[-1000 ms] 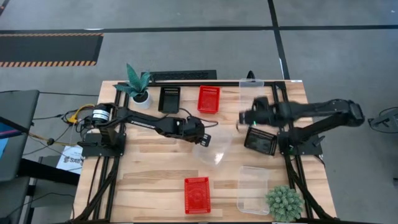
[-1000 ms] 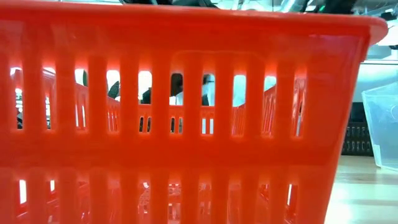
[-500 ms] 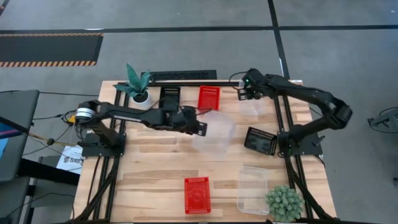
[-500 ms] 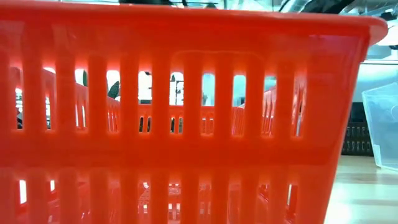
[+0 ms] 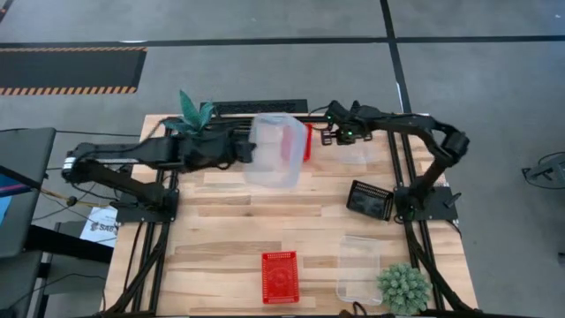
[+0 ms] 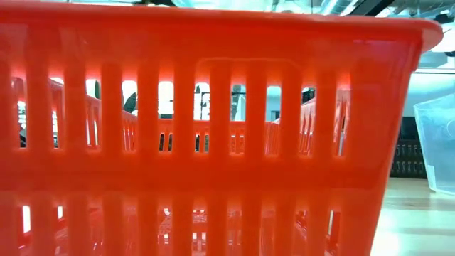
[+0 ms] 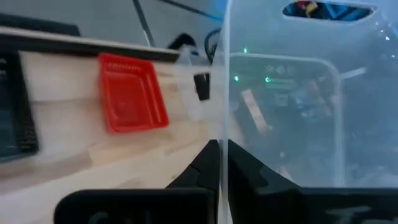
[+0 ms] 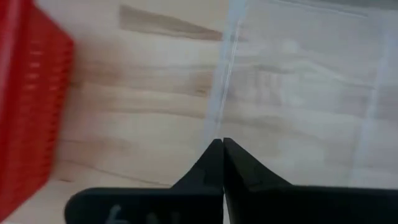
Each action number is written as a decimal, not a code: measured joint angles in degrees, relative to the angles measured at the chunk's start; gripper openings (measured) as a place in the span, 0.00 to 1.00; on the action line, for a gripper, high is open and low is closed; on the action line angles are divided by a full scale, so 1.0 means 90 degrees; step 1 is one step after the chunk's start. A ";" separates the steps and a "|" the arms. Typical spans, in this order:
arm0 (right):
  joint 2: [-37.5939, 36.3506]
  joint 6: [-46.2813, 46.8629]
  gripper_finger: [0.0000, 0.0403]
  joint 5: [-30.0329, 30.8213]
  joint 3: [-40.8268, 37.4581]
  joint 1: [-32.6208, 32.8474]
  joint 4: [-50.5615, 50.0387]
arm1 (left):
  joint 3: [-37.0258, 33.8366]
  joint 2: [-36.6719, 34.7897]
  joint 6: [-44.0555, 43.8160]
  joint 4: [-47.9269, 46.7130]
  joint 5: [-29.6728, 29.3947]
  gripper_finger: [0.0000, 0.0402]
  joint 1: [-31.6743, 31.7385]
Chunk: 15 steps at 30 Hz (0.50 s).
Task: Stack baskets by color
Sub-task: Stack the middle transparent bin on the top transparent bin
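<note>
table [image 5: 229,225]: my biggest surface, with bare wood across the middle; that is my free lane, and I judge it the safest route for any carry.
carried clear basket [image 5: 276,150]: up off the wood in my left arm's grip, hanging over the far red basket [image 5: 302,141] and hiding part of it. I should keep it level and clear of that red rim.
near clear basket [image 5: 358,268]: on the near right of the table, just beside the spiky plant [image 5: 404,289]; I judge it one possible home for the clear stack.
far clear basket [image 5: 357,148]: at the far right edge, where my right arm works.
near red basket [image 5: 279,276]: near edge, centre; it fills the low view, so I get no level look at the work from there.
black basket [image 5: 370,200]: right of centre, close to the right arm's base, something to swing around.
leafy plant [image 5: 196,117]: far left, touching distance from my left arm, so I must not sweep it.
left gripper [image 7: 222,163]: clamped on the carried clear basket's wall, which runs straight between the fingers.
right gripper [image 8: 221,163]: fingers pinched together on the far clear basket's rim; I judge I should check the bite before lifting, since the plastic is thin and slick.
</note>
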 joint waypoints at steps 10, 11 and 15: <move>0.1590 -0.0380 0.03 -0.0495 0.1824 0.0679 -0.0052 | 0.0000 -0.0709 0.0026 -0.0815 -0.0540 0.00 -0.0092; 0.1750 -0.0470 0.02 -0.0505 0.2025 0.0783 -0.0098 | 0.0000 -0.0719 0.0027 -0.0852 -0.0562 0.00 -0.0092; 0.2153 -0.0882 0.01 -0.0555 0.2658 0.1158 -0.0487 | -0.0002 -0.0776 0.0027 -0.1000 -0.0576 0.00 -0.0115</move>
